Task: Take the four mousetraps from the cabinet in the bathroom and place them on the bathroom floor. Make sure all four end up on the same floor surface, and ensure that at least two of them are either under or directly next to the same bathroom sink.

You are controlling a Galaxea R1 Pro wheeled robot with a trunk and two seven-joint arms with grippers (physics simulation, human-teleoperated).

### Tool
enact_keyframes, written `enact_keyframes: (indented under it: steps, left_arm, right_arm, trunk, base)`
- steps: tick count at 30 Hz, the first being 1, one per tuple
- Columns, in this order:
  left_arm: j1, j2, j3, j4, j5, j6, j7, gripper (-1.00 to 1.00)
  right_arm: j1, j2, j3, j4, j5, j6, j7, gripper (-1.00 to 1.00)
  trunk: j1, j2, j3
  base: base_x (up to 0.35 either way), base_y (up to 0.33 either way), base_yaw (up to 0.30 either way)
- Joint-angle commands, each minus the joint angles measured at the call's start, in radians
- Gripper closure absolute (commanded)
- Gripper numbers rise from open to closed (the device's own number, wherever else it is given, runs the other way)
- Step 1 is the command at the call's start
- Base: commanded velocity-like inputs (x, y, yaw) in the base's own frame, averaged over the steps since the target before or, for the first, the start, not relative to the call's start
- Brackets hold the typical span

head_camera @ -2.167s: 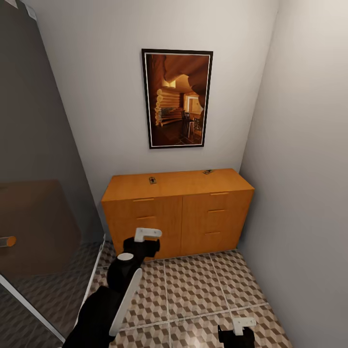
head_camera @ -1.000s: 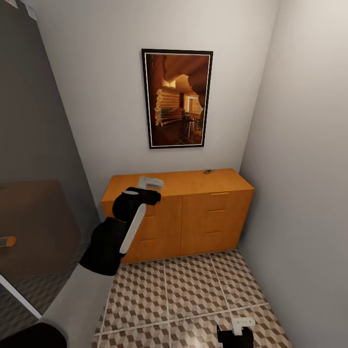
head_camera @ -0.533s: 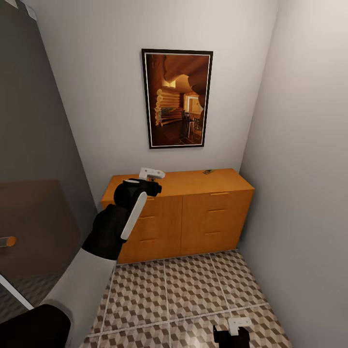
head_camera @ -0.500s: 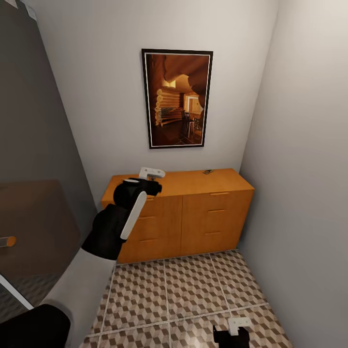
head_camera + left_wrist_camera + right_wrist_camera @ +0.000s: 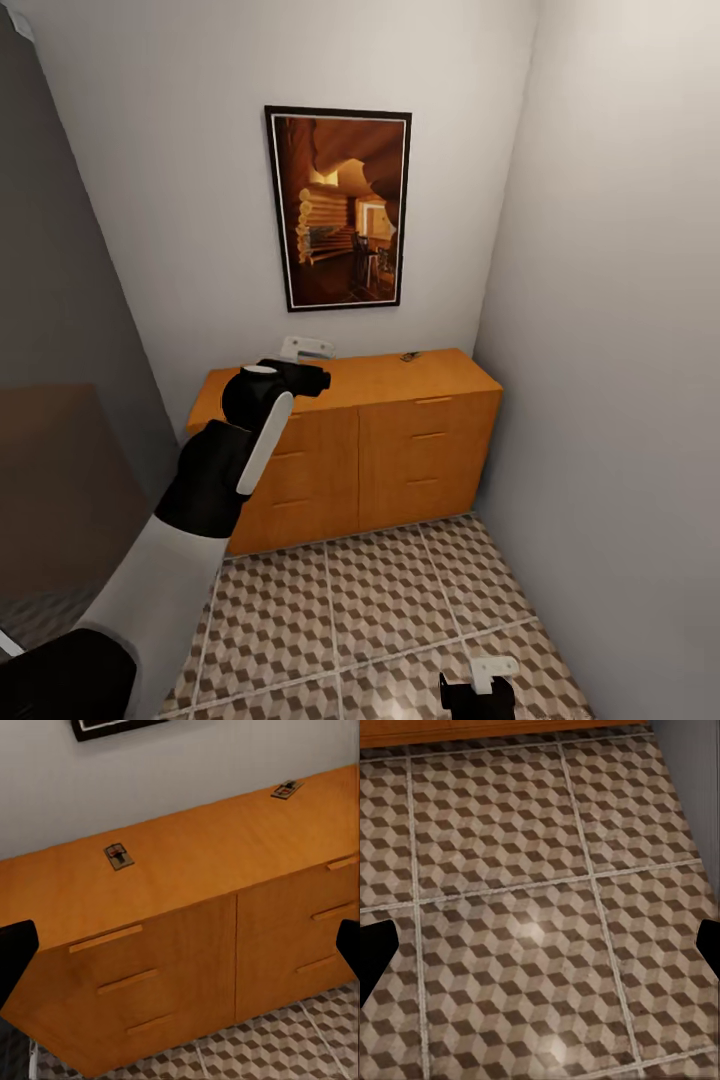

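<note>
The orange-brown cabinet stands against the back wall. Two mousetraps lie on its top: one toward the left, one near the far right back edge, the latter also seen as a mousetrap in the head view. My left gripper hovers in front of the left part of the cabinet, short of the left mousetrap. In the left wrist view the left gripper is open with nothing between its dark fingertips. My right gripper hangs low over the bathroom floor, and the right gripper stands open and holds nothing.
A framed picture hangs above the cabinet. A plain wall closes the right side and a grey panel the left. Patterned tiles stretch in front of the cabinet.
My left arm has risen from near the floor toward the cabinet top. The head camera has shifted, so the whole scene sits further left. The right gripper has barely moved.
</note>
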Motion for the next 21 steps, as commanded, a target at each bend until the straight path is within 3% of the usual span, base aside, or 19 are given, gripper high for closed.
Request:
enact_keyframes:
  steps: [1, 21]
  left_arm:
    - [-0.001, 0.001, -0.001, -0.004, 0.011, 0.003, 0.010, -1.00]
    - [0.003, 0.007, -0.001, -0.014, 0.012, 0.003, 0.010, -1.00]
  right_arm:
    - [-0.001, 0.000, 0.008, 0.001, -0.006, -0.002, -0.004, -1.00]
    - [-0.001, 0.002, 0.008, 0.001, -0.006, -0.002, -0.003, -1.00]
  trunk:
    - [0.001, -0.002, -0.001]
    - [0.001, -0.002, 0.021]
  base:
    - [0.000, 0.000, -0.235]
    - [0.003, 0.000, -0.229]
